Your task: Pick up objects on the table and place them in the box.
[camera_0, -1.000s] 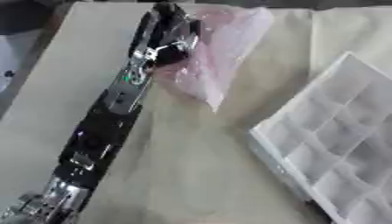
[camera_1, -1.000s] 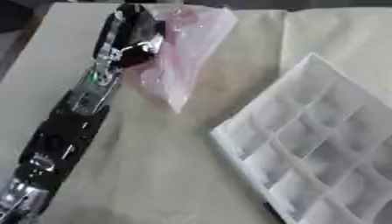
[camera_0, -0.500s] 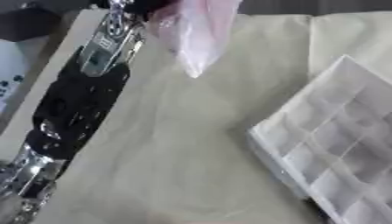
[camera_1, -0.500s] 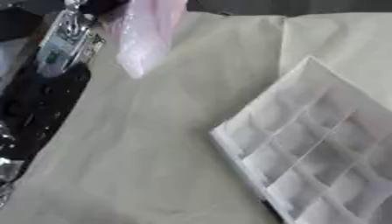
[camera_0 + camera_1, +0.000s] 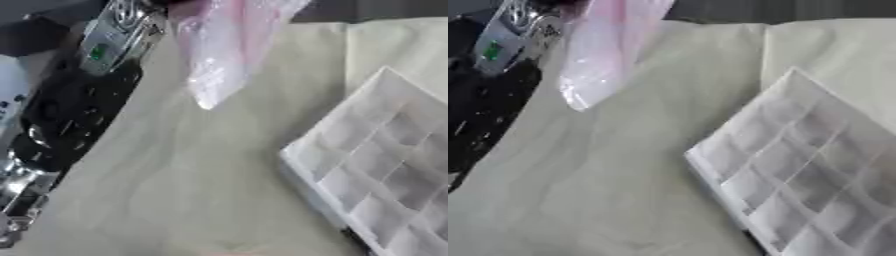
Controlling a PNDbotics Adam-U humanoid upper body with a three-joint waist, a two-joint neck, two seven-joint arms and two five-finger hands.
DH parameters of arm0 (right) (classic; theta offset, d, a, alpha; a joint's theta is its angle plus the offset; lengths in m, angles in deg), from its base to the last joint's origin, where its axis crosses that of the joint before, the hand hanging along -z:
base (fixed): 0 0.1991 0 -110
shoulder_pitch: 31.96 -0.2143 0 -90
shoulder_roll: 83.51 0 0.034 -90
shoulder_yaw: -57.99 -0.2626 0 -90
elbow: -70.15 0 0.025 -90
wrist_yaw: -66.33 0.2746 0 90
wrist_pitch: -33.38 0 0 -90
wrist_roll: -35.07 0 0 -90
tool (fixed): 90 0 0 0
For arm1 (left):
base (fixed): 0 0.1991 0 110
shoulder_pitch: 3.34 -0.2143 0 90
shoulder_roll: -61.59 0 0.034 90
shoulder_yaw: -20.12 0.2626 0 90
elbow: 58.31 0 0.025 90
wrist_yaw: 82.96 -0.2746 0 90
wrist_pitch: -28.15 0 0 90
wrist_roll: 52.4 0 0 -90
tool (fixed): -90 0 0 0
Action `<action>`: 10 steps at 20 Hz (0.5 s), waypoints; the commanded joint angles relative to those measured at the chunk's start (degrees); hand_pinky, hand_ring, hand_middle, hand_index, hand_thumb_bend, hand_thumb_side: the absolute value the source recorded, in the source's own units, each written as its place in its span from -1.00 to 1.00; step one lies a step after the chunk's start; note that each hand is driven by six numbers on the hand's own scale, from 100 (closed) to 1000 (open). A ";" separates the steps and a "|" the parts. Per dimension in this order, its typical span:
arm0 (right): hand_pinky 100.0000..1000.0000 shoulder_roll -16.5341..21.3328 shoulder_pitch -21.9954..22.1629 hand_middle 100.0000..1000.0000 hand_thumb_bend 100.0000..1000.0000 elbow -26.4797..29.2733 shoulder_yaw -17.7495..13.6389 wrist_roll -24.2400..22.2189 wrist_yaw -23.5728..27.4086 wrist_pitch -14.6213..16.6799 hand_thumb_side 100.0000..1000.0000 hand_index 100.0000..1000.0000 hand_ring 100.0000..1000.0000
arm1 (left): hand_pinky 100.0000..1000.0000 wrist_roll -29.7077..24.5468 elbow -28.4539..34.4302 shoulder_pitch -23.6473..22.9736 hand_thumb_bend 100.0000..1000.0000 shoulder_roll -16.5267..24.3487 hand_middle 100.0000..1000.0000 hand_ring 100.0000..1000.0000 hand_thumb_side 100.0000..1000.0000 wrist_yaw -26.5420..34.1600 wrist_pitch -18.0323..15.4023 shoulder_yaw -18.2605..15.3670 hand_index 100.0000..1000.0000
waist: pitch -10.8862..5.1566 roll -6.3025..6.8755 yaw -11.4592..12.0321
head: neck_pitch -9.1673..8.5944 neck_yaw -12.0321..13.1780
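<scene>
Hanging from the top edge of both views, a pink translucent plastic bag [image 5: 223, 50] dangles point-down above the pale cloth-covered table [image 5: 201, 190], its long axis running near vertical with the narrow tip lowest and leaning a little toward the robot's left. The bag's upper end leaves the frame beside the wrist end of the left arm [image 5: 83, 100], which comes up along the left side, black with silver parts and a small green patch. The left hand itself lies beyond the top edge, so whether its fingers pinch the bag or are curled round it cannot be told; the way the bag hangs free of the table suggests it is carried from above. The right hand shows in neither view.

The compartmented clear plastic box [image 5: 798, 170] lies open on the table well to the robot's right of the bag and nearer the camera, its grid of cells set at a slant to the view. The coming move likely turns on this: the bag must travel rightward and toward the robot before its tip can be lowered into a cell.

No brand, label or legible writing shows on the bag or the box; faint dark marks at the far left edge cannot be read.
</scene>
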 commanded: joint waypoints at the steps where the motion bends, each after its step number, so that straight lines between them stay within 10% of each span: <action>1: 0.01 0.98 -0.98 0.12 -0.24 1.10 0.24 -0.17 0.29 -0.12 0.45 0.24 0.18 | -1.00 -2.08 1.27 2.14 -0.85 0.59 -1.00 -1.00 -1.00 -8.71 -1.87 1.32 -1.00 | -1.26 0.00 -0.51 | -0.74 -0.48; 10: 0.00 0.78 -1.99 0.12 -0.23 1.10 0.97 -0.91 0.94 -0.42 0.44 0.24 0.17 | -1.00 -5.51 -1.10 7.18 -0.46 -4.02 -1.00 -1.00 -1.00 -26.96 -8.21 8.45 -1.00 | -1.19 0.87 -2.24 | -1.19 -0.71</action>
